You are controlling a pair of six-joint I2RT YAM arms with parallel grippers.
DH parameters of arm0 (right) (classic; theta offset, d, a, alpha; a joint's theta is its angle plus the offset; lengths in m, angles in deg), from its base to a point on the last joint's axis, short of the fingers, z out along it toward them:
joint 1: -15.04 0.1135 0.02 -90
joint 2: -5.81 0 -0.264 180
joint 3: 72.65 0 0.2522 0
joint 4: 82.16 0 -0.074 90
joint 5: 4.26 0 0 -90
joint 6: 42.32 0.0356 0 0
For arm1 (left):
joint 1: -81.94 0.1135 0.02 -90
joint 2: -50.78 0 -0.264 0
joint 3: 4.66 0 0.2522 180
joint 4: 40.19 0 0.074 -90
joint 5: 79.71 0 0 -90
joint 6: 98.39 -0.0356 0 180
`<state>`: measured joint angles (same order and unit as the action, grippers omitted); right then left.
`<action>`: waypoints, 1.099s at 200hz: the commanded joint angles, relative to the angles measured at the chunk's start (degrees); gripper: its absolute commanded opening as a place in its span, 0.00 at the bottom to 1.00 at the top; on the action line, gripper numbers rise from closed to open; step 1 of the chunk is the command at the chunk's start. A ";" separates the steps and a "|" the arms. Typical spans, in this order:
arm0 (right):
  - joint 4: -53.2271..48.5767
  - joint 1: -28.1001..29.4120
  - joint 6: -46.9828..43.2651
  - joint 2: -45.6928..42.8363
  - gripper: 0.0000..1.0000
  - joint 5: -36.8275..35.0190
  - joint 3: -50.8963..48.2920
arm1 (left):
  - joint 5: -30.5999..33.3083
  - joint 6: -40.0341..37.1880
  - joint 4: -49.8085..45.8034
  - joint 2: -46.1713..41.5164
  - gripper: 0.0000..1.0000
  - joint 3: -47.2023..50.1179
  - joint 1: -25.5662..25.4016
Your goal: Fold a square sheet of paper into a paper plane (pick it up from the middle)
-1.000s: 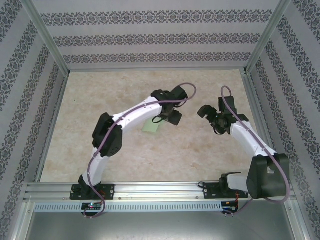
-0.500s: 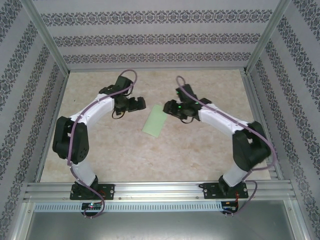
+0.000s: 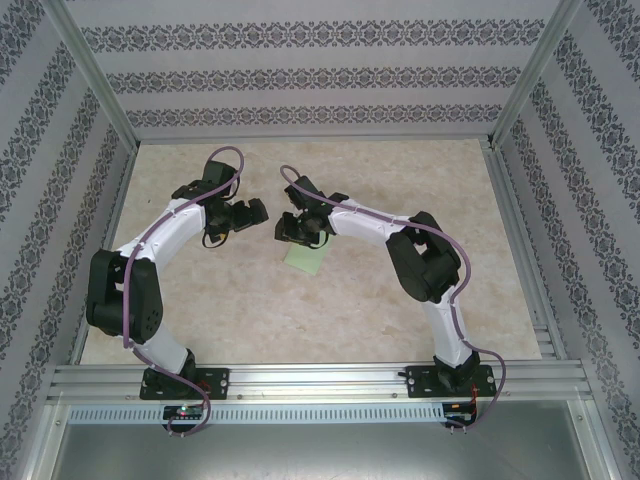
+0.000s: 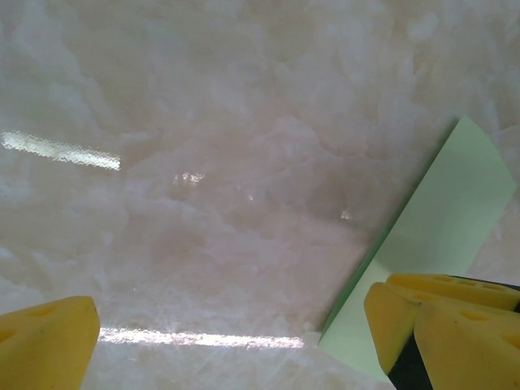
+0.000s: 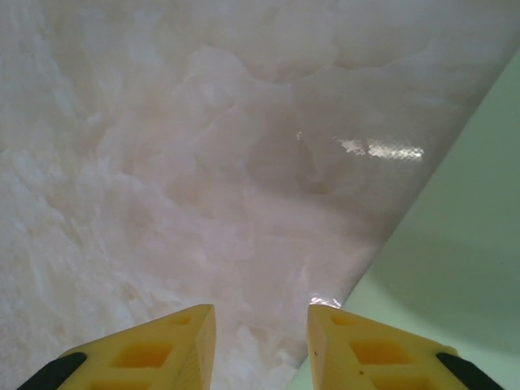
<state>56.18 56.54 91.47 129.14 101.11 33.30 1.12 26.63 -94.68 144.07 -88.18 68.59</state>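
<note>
I see thin pale green paper (image 4: 439, 227), flat narrow strip, on glossy marbled table (image 3: 250, 310), left gripper (image 4: 231, 325) spread wide, right gripper (image 5: 262, 317) narrowly parted, both empty.

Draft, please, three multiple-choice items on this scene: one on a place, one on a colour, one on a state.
1. Where is the paper? A flat on the table by the right hand; B lifted in the air; C crumpled.
2. What colour are the fingers? A black; B yellow; C blue.
3. How is the left hand? A shut on paper; B shut, empty; C open, empty.
A, it lies beside that hand; B, both wrist views show yellow; C, bare table shows between its wide-apart fingers.
</note>
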 commanded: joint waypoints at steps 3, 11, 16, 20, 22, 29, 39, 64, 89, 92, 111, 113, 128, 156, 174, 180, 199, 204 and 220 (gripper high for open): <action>-2.78 0.13 -1.12 2.08 0.36 1.41 2.07 | -1.69 0.66 2.94 -0.76 1.00 0.41 0.61; -3.18 0.08 -1.61 2.47 0.36 1.57 1.97 | -2.02 0.66 3.05 -0.46 1.00 0.12 0.60; -3.37 0.08 -1.81 2.55 0.36 1.73 1.78 | -2.28 0.70 3.07 -0.26 1.00 0.09 0.61; -3.48 0.10 -2.01 2.58 0.36 1.86 1.63 | -2.51 0.71 3.11 -0.11 1.00 0.01 0.61; -3.54 0.08 -2.10 2.63 0.36 1.92 1.56 | -2.60 0.65 3.16 0.01 1.00 -0.02 0.60; -3.93 0.10 -2.58 2.86 0.36 2.15 1.34 | -2.87 0.74 3.21 0.21 1.00 -0.14 0.60; -4.45 0.08 -3.36 2.96 0.36 2.39 0.84 | -3.13 0.79 3.31 0.49 1.00 -0.30 0.61; -4.88 0.23 -5.32 2.40 0.36 3.57 -1.41 | -4.05 0.88 3.75 0.92 1.00 -0.38 0.61; -6.31 0.28 -9.49 0.52 0.37 4.92 -5.04 | -5.22 0.84 4.02 1.17 1.00 -0.38 0.63; -6.60 0.30 -10.31 0.25 0.37 4.99 -5.46 | -5.35 0.83 4.01 1.26 1.00 -0.35 0.60; -9.53 0.26 -15.46 -1.47 0.37 5.11 -8.39 | -6.37 0.69 4.15 1.53 1.00 -0.39 0.65; -9.96 0.30 -16.08 -1.68 0.37 5.11 -8.70 | -6.47 0.67 4.16 1.60 1.00 -0.43 0.61; -12.86 0.21 -21.15 -3.50 0.37 4.30 -10.82 | -7.65 0.57 4.47 1.83 1.00 -0.47 0.56; -15.47 -0.37 -27.32 -7.64 0.38 2.66 -14.33 | -10.90 0.82 6.07 2.57 0.99 0.06 0.17; -12.91 -1.30 -24.88 -11.90 0.39 2.94 -16.11 | -12.86 0.83 7.14 3.40 0.95 -0.07 -0.98; -10.78 -1.56 -22.91 -13.80 0.39 3.41 -17.12 | -13.35 0.78 7.43 3.76 0.93 -0.28 -1.53; -4.21 -3.32 -15.09 -20.59 0.43 3.40 -21.51 | -15.08 0.92 8.31 5.01 0.86 -1.09 -3.78; -3.05 -3.74 -13.15 -22.21 0.44 2.64 -22.92 | -15.43 1.05 8.67 5.34 0.83 -1.25 -4.53; -0.63 -5.51 -7.12 -26.69 0.46 0.04 -27.46 | -16.93 1.73 9.90 6.62 0.74 -1.91 -7.07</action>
<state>49.01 53.55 74.88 109.55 104.68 10.37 -11.69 27.59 -88.82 148.97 -88.12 65.18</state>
